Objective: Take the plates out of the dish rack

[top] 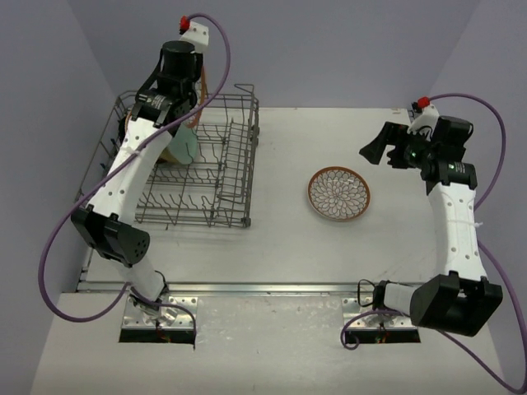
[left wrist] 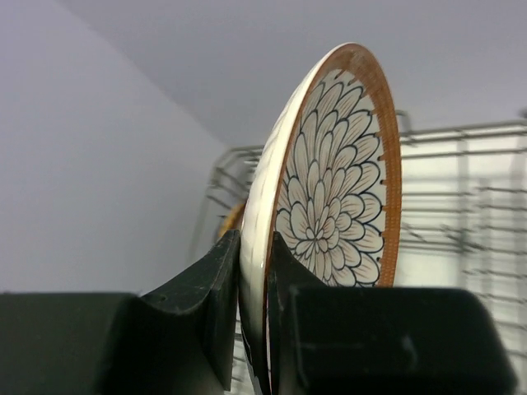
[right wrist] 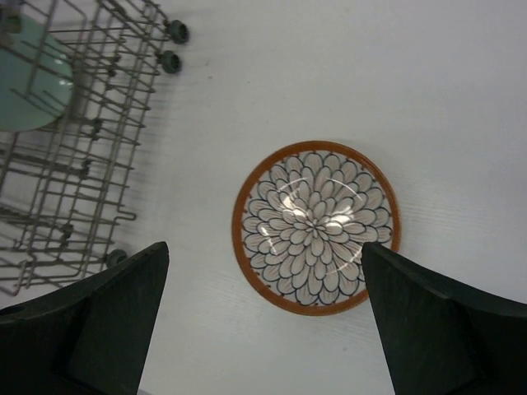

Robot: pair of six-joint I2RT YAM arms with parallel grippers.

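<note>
My left gripper (left wrist: 255,276) is shut on the rim of a brown-rimmed white petal plate (left wrist: 338,181), held upright on edge above the far left part of the grey wire dish rack (top: 239,148). In the top view that gripper (top: 191,103) is mostly hidden under its wrist. A mint green plate (top: 186,145) stands in the rack below it. A second petal plate (top: 339,194) lies flat on the table right of the rack. My right gripper (right wrist: 263,251) is open and empty above this plate (right wrist: 316,226); in the top view it (top: 375,152) hovers at the plate's far right.
The rack (right wrist: 66,148) and the mint plate (right wrist: 29,82) show at the left of the right wrist view. A tan rim (left wrist: 232,218) shows behind the held plate, with rack wires (left wrist: 461,164) beyond. The table's front edge (top: 263,288) lies before the arm bases.
</note>
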